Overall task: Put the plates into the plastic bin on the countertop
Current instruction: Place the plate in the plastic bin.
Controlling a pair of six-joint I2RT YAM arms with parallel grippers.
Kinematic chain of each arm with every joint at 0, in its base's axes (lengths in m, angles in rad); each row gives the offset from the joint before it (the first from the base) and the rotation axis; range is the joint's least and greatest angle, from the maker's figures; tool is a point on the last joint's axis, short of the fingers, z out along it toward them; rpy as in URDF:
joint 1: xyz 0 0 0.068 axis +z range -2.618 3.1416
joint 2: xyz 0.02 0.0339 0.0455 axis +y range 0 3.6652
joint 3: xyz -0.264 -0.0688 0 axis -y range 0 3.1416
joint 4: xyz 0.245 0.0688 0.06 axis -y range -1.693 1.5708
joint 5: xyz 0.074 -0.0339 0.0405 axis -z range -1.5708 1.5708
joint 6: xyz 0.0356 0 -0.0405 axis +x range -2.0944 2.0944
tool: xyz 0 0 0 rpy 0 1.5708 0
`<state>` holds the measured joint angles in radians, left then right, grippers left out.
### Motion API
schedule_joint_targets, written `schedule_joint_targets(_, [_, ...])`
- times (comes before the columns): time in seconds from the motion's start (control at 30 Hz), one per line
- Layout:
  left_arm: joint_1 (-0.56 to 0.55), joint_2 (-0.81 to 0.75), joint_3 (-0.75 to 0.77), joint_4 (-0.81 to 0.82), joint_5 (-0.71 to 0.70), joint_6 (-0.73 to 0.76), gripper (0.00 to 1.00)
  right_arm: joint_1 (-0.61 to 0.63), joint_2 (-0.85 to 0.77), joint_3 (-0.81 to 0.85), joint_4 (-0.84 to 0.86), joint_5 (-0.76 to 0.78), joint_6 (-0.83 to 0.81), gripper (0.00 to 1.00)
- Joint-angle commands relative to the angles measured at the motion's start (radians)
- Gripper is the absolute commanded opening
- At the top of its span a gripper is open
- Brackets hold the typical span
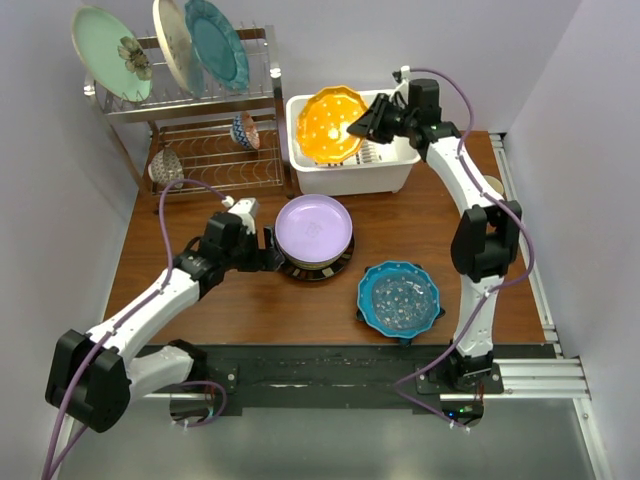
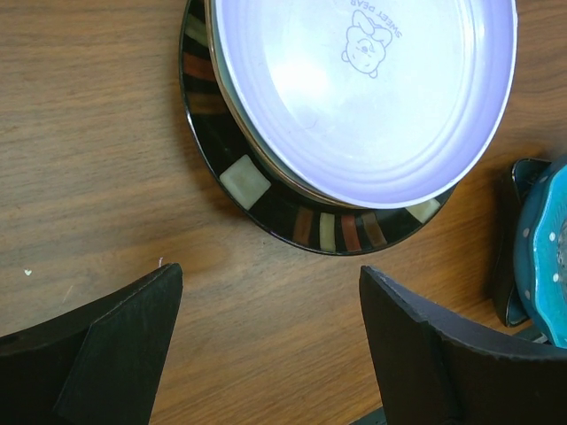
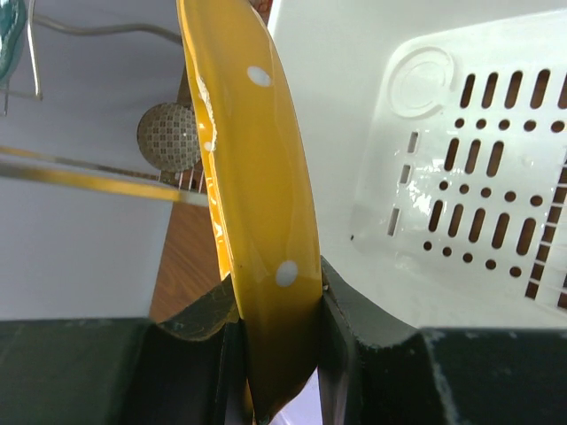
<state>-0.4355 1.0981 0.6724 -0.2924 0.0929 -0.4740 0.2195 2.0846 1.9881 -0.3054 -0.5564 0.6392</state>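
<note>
Right gripper [image 1: 362, 124] clamped on rim of orange dotted plate [image 1: 328, 124]. Plate stood on edge at left end of white plastic bin [image 1: 352, 182], at far side of worktop [image 1: 180, 305]; contact with bin floor could not be told.
Left gripper [image 1: 270, 252] spread wide, empty, low over wood just beside lilac plate [image 1: 313, 228].
Lilac plate sat on dark-rimmed plate [image 2: 292, 220].
Blue scalloped plate [image 1: 400, 296] lay near, to right, atop dark star-shaped plate [image 2: 505, 257].
Mint flower plate [image 1: 108, 52] stood in wire rack [image 1: 215, 100].
</note>
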Motion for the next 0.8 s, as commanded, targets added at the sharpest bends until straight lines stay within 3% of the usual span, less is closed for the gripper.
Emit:
schedule_joint_targets(0.0, [-0.014, 0.016, 0.0, 0.047, 0.004, 0.02, 0.85, -0.016, 0.012, 0.175, 0.153, -0.031, 0.105, 0.0])
schedule_joint_targets(0.33, [-0.016, 0.036, 0.01, 0.047, 0.011, 0.028, 0.85, -0.019, 0.149, 0.321, 0.12, 0.012, 0.132, 0.0])
schedule_joint_targets(0.77, [-0.017, 0.048, 0.015, 0.047, 0.015, 0.029, 0.85, -0.019, 0.178, 0.281, 0.023, 0.064, 0.031, 0.0])
